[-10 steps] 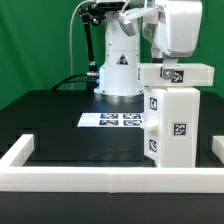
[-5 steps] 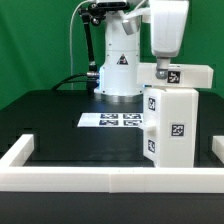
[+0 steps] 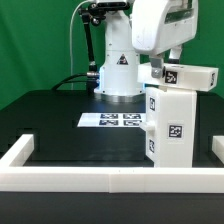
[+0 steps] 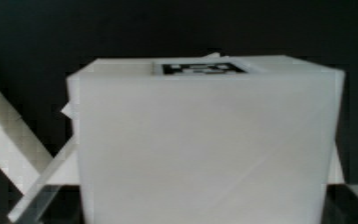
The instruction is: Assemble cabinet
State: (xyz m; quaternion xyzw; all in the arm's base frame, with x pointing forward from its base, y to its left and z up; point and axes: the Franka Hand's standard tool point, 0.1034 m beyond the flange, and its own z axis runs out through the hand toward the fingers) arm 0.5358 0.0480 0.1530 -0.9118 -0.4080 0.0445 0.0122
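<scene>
The cabinet body [image 3: 172, 125] is a tall white box with square tags, standing upright at the exterior view's right. A smaller white top block [image 3: 186, 75] with a tag lies on it, turned with its right end nearer the camera. My gripper [image 3: 166, 62] comes down from above onto this block's left part. In the wrist view the white block [image 4: 202, 130] fills the frame between my fingers [image 4: 30, 205], and its tag [image 4: 202, 68] shows on the far face. The gripper [image 4: 194, 208] looks shut on the block.
The marker board [image 3: 112, 120] lies flat on the black table left of the cabinet body. A long low white border wall [image 3: 100, 178] runs along the front and sides. The arm's base [image 3: 118, 70] stands behind. A white wall strip [image 4: 12, 130] crosses the wrist view.
The hand has turned. The top block, straight before, is now turned with its right end nearer the camera.
</scene>
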